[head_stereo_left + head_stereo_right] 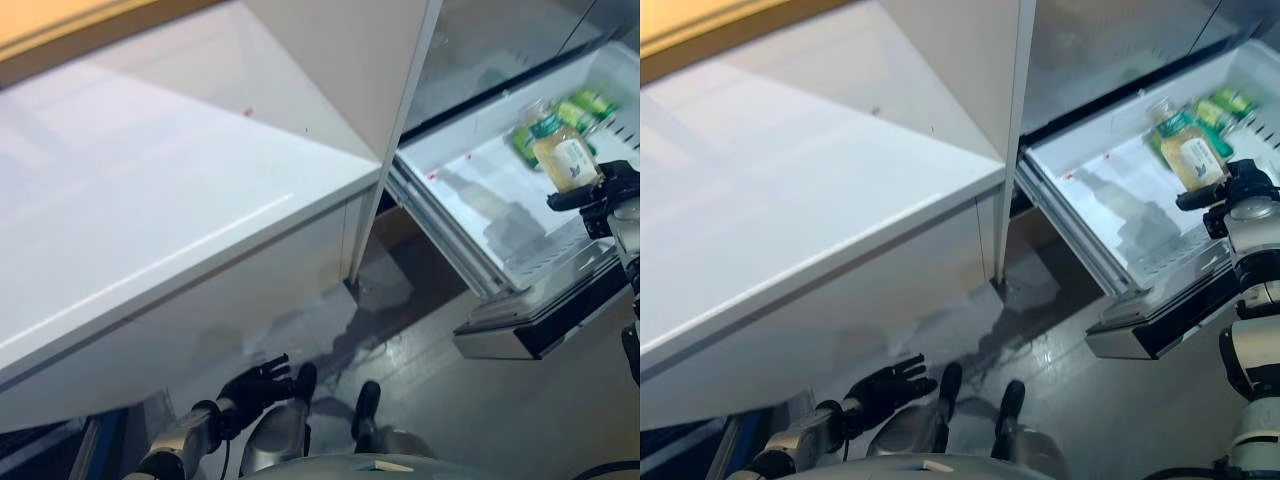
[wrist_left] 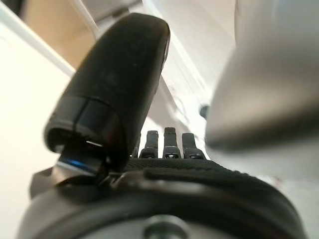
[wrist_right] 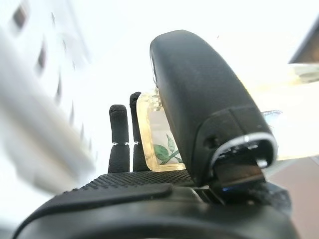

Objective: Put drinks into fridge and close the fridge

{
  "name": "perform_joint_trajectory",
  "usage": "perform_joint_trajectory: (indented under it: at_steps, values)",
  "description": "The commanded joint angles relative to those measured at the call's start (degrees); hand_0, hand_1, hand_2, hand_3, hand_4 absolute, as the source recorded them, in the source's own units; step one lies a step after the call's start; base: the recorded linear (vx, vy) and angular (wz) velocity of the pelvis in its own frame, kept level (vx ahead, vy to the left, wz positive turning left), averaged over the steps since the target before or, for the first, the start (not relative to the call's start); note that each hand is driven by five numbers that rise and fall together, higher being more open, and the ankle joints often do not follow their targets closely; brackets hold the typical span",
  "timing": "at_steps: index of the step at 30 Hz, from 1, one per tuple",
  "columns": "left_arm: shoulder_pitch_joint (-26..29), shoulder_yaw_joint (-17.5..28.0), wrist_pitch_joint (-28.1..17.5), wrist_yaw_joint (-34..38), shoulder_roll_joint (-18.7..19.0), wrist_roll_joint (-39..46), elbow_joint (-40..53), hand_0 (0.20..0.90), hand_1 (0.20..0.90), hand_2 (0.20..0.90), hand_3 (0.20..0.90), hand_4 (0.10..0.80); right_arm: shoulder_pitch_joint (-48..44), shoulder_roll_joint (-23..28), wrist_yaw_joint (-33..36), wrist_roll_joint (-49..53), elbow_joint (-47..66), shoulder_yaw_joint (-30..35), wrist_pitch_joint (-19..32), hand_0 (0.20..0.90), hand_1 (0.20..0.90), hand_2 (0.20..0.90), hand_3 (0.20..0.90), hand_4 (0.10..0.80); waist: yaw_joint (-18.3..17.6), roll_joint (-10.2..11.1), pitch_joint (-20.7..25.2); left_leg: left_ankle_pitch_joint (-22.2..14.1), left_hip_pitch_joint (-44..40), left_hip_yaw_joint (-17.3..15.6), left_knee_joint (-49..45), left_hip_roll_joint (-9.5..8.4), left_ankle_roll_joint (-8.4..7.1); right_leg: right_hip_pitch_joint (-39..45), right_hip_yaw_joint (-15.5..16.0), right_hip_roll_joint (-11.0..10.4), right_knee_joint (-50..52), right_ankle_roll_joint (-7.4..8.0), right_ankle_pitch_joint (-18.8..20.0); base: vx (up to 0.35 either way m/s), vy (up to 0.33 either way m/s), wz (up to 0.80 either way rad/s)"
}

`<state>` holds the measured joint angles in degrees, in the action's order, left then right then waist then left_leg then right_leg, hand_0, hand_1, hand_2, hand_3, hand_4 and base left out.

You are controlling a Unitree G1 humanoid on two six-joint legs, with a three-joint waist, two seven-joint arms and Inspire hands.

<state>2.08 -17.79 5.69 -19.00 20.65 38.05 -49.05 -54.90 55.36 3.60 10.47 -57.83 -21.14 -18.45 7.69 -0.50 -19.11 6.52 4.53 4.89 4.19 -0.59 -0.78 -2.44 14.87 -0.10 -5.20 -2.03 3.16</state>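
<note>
The fridge's white drawer (image 1: 478, 178) stands pulled out at the right. Green drinks (image 1: 586, 106) lie at its far end. My right hand (image 1: 603, 192) is shut on a bottle (image 1: 563, 152) of pale yellow drink with a green cap and holds it tilted over the drawer. The right wrist view shows the bottle (image 3: 155, 145) between my thumb (image 3: 199, 114) and fingers. My left hand (image 1: 256, 384) hangs beside my leg with its fingers spread, holding nothing; it also shows in the left wrist view (image 2: 114, 94).
A large white surface (image 1: 150, 190) fills the left, with a white upright panel (image 1: 395, 130) between it and the drawer. The drawer's dark and silver front (image 1: 530, 322) juts out over the grey floor (image 1: 420, 330).
</note>
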Motion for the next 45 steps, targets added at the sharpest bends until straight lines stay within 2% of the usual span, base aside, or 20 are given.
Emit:
perform_joint_trajectory:
  at_steps: [1,8,12,23,24,25,26,40,45]
  values:
    - [-0.3,-0.6,-2.6,1.0,0.1,-2.0,-1.3,0.9,0.9,0.9,0.9,0.8,-8.6,4.5,1.8,-1.8,3.2,-2.2,1.3,0.3,0.3,0.3,0.2,0.1,-0.3,0.4,0.6,-3.1,1.8,-3.4,-1.9,2.04,-1.07,-1.6,-1.6,-1.2,5.4,2.91,-3.1,-0.067,0.006,0.03]
    - [1.5,2.9,-1.3,3.6,1.1,-1.8,-4.6,0.9,0.9,0.9,0.9,0.8,-8.6,3.0,-4.2,-5.8,-0.3,-4.7,-0.8,0.3,0.3,0.3,0.2,0.1,-0.5,-0.5,-1.5,-3.1,3.0,-4.1,-2.8,1.81,-1.04,-3.1,-1.5,-1.6,6.2,2.85,-3.0,-0.024,0.002,0.0]
    - [2.2,3.9,-2.7,4.2,1.6,-1.0,-4.5,0.9,0.9,0.9,0.9,0.8,-8.8,2.2,-6.3,-7.1,-2.4,-5.1,-0.7,0.3,0.3,0.3,0.2,0.1,-0.1,-0.8,-2.3,-3.2,3.4,-4.3,-3.3,1.64,-1.07,-3.5,-1.1,-1.7,6.6,2.81,-3.1,0.0,0.0,0.0]
    - [2.8,3.2,-3.4,3.7,1.8,0.2,-0.5,0.9,0.9,0.9,0.9,0.8,-8.6,0.3,-9.7,-16.1,-4.8,-7.0,-1.5,0.309,0.309,0.309,0.211,0.111,1.2,-1.8,-4.2,-3.2,4.4,-3.5,-4.4,1.22,-1.06,-4.4,0.1,-2.1,8.2,2.59,-3.4,0.001,-0.001,0.01]
    - [2.8,3.0,-3.4,3.6,1.8,0.1,-0.3,0.9,0.9,0.9,0.9,0.8,-8.4,0.1,-10.2,-16.8,-5.0,-7.3,-1.9,0.507,0.507,0.507,0.442,0.342,1.3,-1.8,-4.3,-3.1,4.4,-3.4,-4.4,1.19,-1.04,-4.4,0.2,-2.1,8.4,2.52,-3.5,0.015,-0.003,0.07]
    - [2.7,2.9,-3.4,3.6,1.8,0.0,-0.1,0.9,0.9,0.9,0.9,0.8,-8.4,0.0,-10.8,-17.6,-5.2,-7.6,-2.4,0.585,0.585,0.585,0.532,0.432,1.3,-1.9,-4.4,-3.1,4.4,-3.3,-4.5,1.17,-1.02,-4.5,0.2,-2.1,8.6,2.45,-3.6,0.02,-0.004,0.1]
    - [2.8,2.8,-3.3,3.7,1.8,-0.2,-0.1,0.9,0.9,0.9,0.9,0.8,-8.4,-0.1,-11.3,-18.0,-5.3,-7.7,-2.7,0.9,0.9,0.9,0.9,0.8,1.4,-1.9,-4.5,-3.1,4.4,-3.2,-4.5,1.15,-0.99,-4.5,0.3,-2.1,8.7,2.4,-3.7,0.029,-0.005,0.11]
    - [2.9,3.4,-2.7,3.6,2.5,-3.4,-1.5,0.9,0.9,0.9,0.9,0.8,-7.8,-0.6,-15.6,-20.5,-5.8,-8.5,-3.0,0.9,0.9,0.9,0.9,0.8,2.0,-1.0,-4.3,-3.3,2.7,-2.8,-4.0,0.9,-0.77,-3.1,0.8,-2.1,9.3,2.27,-4.3,0.018,0.002,0.08]
    - [2.0,4.1,-2.1,3.7,2.6,-5.4,-1.5,0.9,0.9,0.9,0.9,0.8,-6.8,1.2,-22.7,-22.2,-2.9,-9.1,-3.2,0.9,0.9,0.9,0.9,0.8,1.6,0.6,-2.4,-3.7,0.9,-3.3,-3.2,0.9,-0.63,-1.6,0.3,-1.9,8.5,2.51,-4.1,0.004,0.033,0.0]
